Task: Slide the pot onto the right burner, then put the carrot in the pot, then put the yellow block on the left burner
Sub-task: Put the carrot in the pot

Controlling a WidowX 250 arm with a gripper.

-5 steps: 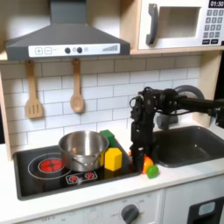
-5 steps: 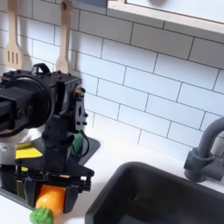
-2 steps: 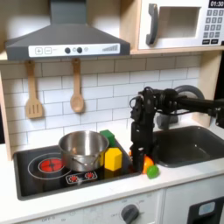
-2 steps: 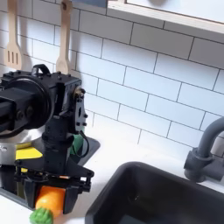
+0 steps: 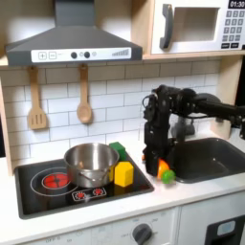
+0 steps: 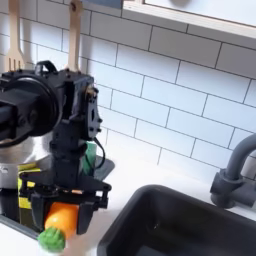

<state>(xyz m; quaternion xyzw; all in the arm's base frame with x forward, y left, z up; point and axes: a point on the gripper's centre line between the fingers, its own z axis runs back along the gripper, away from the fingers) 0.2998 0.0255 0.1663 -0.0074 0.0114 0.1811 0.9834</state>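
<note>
The steel pot stands on the black cooktop and covers the right burner. Beside it, the red rings of the left burner are bare. At the cooktop's right end sits the yellow block, with a small green block behind it. My gripper hangs just right of the cooktop, shut on the carrot, which is held off the counter. In the second exterior view the gripper clamps the carrot, green end down, with the pot and the yellow block behind the arm.
A dark sink with a faucet lies right of the gripper, also in the second exterior view as the sink. A spatula and a wooden spoon hang on the tiled wall. A range hood and a microwave are overhead.
The gripper has risen, taking the carrot up off the counter. The pot, yellow block and green block have not moved.
</note>
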